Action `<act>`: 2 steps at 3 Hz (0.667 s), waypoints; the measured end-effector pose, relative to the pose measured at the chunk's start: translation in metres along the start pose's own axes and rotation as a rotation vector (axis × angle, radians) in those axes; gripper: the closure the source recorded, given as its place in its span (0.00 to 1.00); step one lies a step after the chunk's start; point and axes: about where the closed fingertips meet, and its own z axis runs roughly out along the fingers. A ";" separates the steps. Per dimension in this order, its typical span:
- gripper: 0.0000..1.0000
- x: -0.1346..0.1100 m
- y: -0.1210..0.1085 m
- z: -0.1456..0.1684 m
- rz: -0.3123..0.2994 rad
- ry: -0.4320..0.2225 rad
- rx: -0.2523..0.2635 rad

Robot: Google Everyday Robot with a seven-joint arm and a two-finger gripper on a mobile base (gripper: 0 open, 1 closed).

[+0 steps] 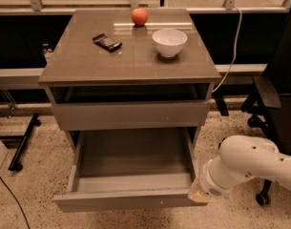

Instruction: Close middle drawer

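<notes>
The middle drawer (130, 200) is pulled far out of the grey-brown cabinet (88, 70), low in the camera view. Its deep grey box (133, 156) is empty, and its flat front has a tiny pale dot. My gripper (198, 193) is at the end of the white arm (245, 163). It sits at the right end of the drawer's front panel, at or touching its corner. The narrower drawer above (130, 114) stands only slightly out.
On the cabinet top are a red apple (140, 16), a white bowl (169, 42) and a dark snack bar (107, 42). A black chair (278, 94) stands to the right. A white cable (235, 46) hangs behind, and a black stand foot (22, 144) is on the left floor.
</notes>
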 end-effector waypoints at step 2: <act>1.00 0.001 0.003 0.086 0.065 -0.062 -0.066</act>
